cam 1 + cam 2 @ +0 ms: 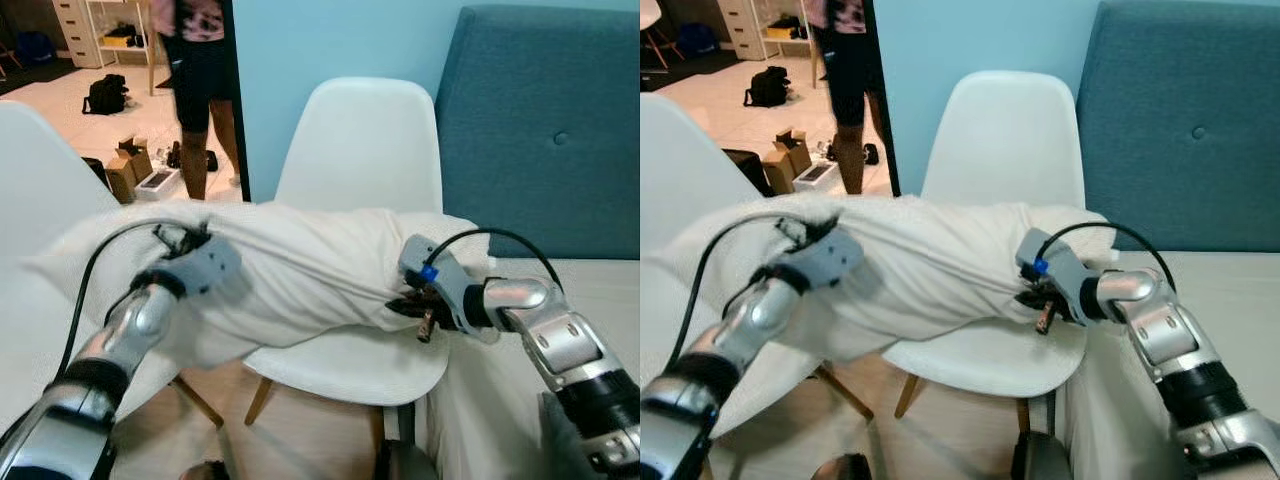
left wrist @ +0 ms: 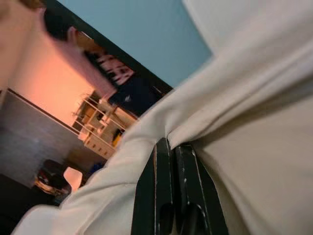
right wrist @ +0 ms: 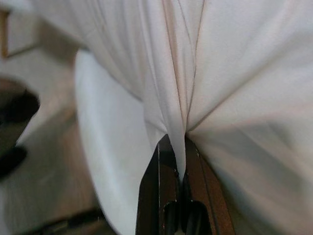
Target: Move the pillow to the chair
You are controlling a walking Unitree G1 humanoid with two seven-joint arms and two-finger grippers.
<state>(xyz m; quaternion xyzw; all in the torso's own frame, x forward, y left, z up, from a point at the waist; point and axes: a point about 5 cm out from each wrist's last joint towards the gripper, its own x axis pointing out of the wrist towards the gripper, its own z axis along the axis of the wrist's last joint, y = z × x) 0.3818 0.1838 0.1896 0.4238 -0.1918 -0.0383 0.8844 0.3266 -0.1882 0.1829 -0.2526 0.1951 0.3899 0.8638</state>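
white pillow (image 1: 290,275) held up between both arms, stretched across the front of the white chair (image 1: 365,150), lower edge sagging onto or just above the seat, cannot tell which. left gripper (image 2: 172,147) pinched tight on a fold of the pillow at its left end, black fingers (image 2: 159,186) pressed together with cloth bunched between them. right gripper (image 3: 177,147) likewise clamped on a gathered pleat at the pillow's right end, just over the seat's right side. blue upholstered headboard (image 1: 550,130) to the right of the chair, beside a pale blue wall (image 1: 320,40). through the doorway on the left, a person's legs (image 1: 205,110) standing on a light floor near cardboard boxes (image 1: 130,165) and a black bag (image 1: 105,93).
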